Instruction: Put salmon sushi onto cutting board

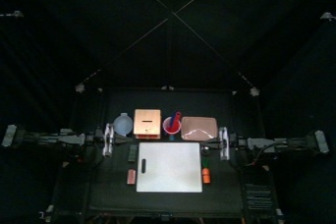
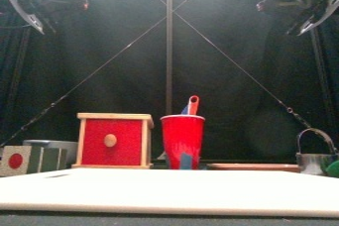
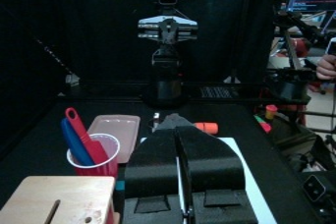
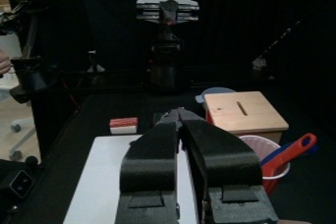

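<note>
The salmon sushi is a tiny dull orange piece with a whitish part. It lies on the table just off the left edge of the white cutting board and also shows in the right wrist view. The board fills the foreground of the front view, where the sushi is hidden. My left gripper hangs shut and empty above the table's left side. My right gripper hangs shut and empty above the right side. Both are well above the table and apart from the sushi.
A brighter orange-red piece lies at the board's right edge. Behind the board stand a grey item, an orange box, a red cup holding utensils, and a pinkish-tan tray. A metal cup stands at the right.
</note>
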You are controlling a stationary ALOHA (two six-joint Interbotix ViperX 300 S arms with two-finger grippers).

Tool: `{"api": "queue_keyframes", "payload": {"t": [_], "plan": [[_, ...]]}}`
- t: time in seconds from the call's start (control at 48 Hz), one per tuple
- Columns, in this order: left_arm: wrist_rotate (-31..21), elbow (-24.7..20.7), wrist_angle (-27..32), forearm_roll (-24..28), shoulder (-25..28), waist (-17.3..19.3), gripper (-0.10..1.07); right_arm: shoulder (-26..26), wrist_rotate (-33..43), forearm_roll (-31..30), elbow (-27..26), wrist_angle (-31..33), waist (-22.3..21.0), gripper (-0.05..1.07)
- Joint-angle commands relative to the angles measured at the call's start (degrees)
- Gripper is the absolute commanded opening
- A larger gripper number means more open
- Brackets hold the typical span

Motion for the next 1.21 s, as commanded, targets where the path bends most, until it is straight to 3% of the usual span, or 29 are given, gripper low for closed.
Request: {"api": "queue_keyframes", "payload": {"t": [0.0,0.188,0.417,0.604,0.75,0.917,1.083,1.188], "plan": [[-0.09,-0.70,2.20,-0.70,3.43,0.70,0.03,1.49,-0.18,-0.18,-0.70,-0.09,-0.44,-0.01],[0.00,-6.15,10.37,-3.43,11.34,-0.44,0.07,3.96,-0.09,-1.23,-1.05,0.00,-0.62,0.02],[-0.35,-20.92,35.42,-7.12,24.17,-2.99,0.08,5.45,-0.09,-1.67,-1.32,0.00,-0.53,0.02],[-3.87,-27.60,45.18,-13.62,29.97,-3.87,0.08,5.54,0.00,-1.58,-1.14,0.18,-0.53,0.02],[-13.27,-27.25,52.29,-18.37,33.31,-4.04,0.09,5.54,0.00,-1.58,-1.14,2.02,-0.62,0.02],[-29.97,-26.89,61.79,-18.81,37.44,-5.27,0.09,5.89,0.00,-1.32,-1.32,4.83,-1.41,0.02],[-47.02,-27.07,66.01,-12.22,39.99,-9.05,0.11,6.06,0.26,-1.14,-1.58,5.71,-2.29,0.02],[-59.33,-27.33,67.85,-5.27,39.99,-12.22,0.20,6.06,0.79,-1.05,-1.58,5.89,-2.99,0.02]]}}
